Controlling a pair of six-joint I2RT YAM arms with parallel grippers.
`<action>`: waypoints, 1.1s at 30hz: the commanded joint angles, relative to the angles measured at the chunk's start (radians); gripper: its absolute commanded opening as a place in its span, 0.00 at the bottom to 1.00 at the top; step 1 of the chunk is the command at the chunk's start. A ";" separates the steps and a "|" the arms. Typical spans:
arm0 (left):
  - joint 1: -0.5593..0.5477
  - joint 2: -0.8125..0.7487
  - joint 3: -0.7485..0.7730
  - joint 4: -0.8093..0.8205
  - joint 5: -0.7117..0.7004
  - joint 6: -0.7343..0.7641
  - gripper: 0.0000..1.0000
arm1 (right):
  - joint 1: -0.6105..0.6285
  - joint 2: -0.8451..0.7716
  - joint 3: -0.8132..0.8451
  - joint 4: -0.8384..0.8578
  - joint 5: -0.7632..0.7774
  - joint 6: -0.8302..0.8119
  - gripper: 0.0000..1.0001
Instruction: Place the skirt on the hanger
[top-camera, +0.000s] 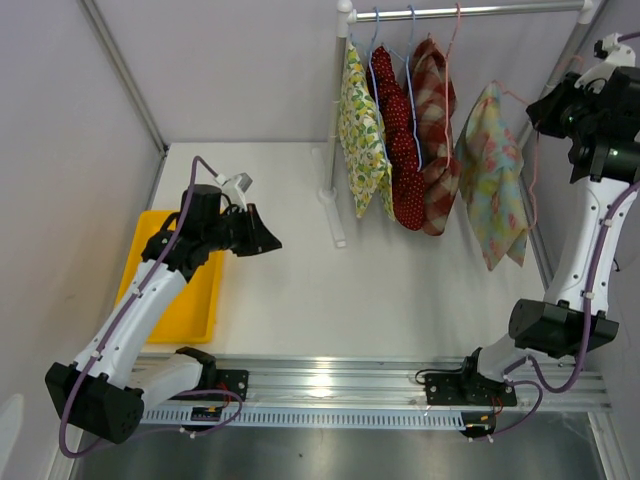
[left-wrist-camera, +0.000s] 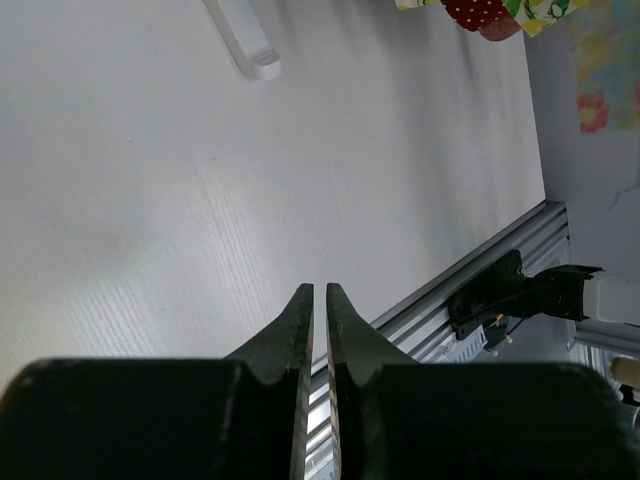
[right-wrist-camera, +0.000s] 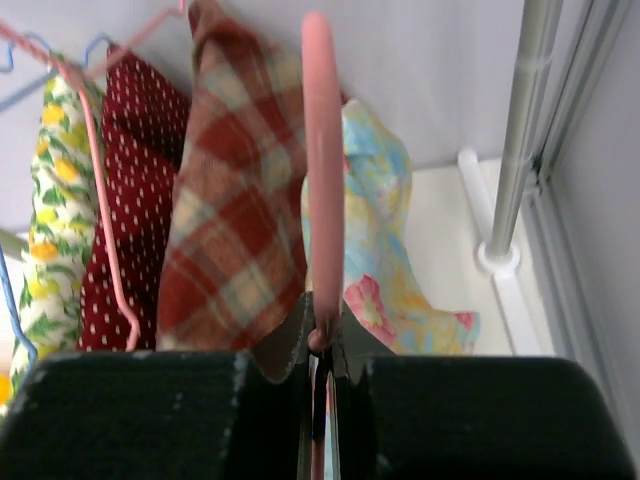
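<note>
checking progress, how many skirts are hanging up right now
4. On the rail, left to right: yellow floral skirt, red dotted skirt, plaid skirt. The pastel floral skirt hangs further right on the pink hanger in the right gripper. Others could hide between them.

The top camera looked down from high behind the near edge over the whole surface (top-camera: 300, 290). The left wrist camera faced low across that surface past its fingers (left-wrist-camera: 300, 320). The right wrist camera sat close to the pink hanger (right-wrist-camera: 322, 150), also seen from above
</note>
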 joint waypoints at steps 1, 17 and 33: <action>-0.007 -0.009 0.000 0.043 0.032 0.020 0.14 | -0.003 0.056 0.189 0.138 0.009 0.018 0.00; -0.008 0.017 -0.006 0.084 0.045 0.016 0.14 | 0.160 0.388 0.508 0.342 0.205 -0.039 0.00; -0.008 0.034 -0.021 0.106 0.036 0.013 0.13 | 0.241 0.401 0.459 0.499 0.302 -0.096 0.00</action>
